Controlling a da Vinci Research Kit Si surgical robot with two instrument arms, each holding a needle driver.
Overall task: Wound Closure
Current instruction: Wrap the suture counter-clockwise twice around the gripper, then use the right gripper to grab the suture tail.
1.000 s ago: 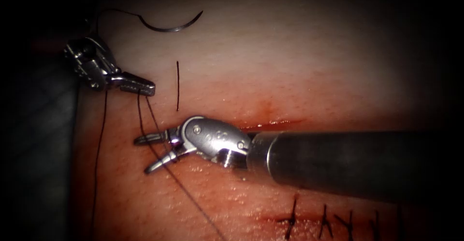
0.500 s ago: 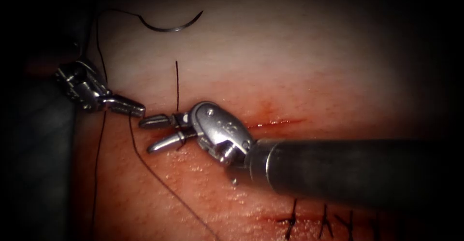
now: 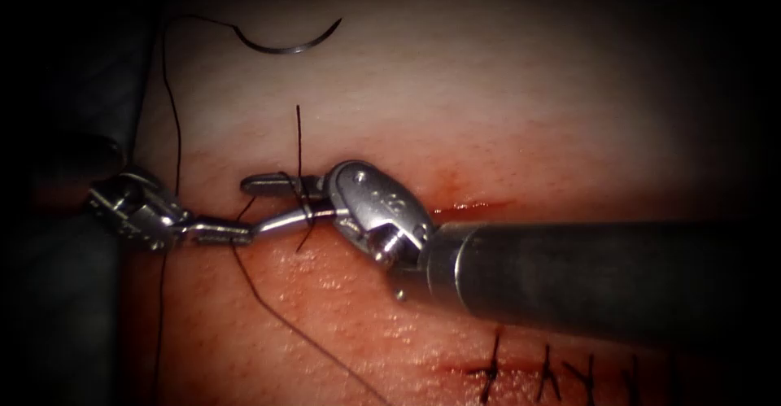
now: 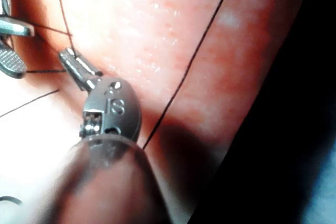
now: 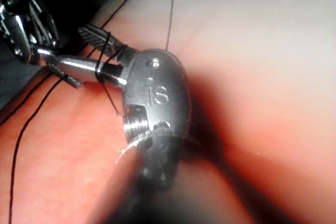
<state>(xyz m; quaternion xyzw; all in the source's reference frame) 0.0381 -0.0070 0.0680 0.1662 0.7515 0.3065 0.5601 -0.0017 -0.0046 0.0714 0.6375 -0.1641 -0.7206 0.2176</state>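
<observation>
Tracked the left arm's slim steel needle driver [image 3: 232, 231] down the left of the frame over the last second, and the right arm's rounded steel needle driver [image 3: 252, 205] up and slightly to the right until the two tips nearly met. Found the left jaws clenched on the dark suture thread [image 3: 277, 316], confirmed from the left wrist camera [image 4: 68, 56]. Found the right jaws parted and grasping nothing, with a turn of thread wound across both of them [image 5: 73, 45]. Spotted the curved dark steel needle [image 3: 285, 44] lying loose on the pale pink pork tissue [image 3: 504, 113] at upper left of the frame, held by neither tool, not in the tissue, and well apart from the cut [image 3: 468, 207]. Counted several dark finished stitches [image 3: 541, 373] at lower right, so judged part of the closure done. Judged the present knot unfinished, with the loop slack and the thread uncut. Noted a short upright thread tail [image 3: 298, 133] just beside the right jaws, and red fluid [image 3: 443, 186] near the cut. Judged the crowded tips and crossing strands the main obstruction.
</observation>
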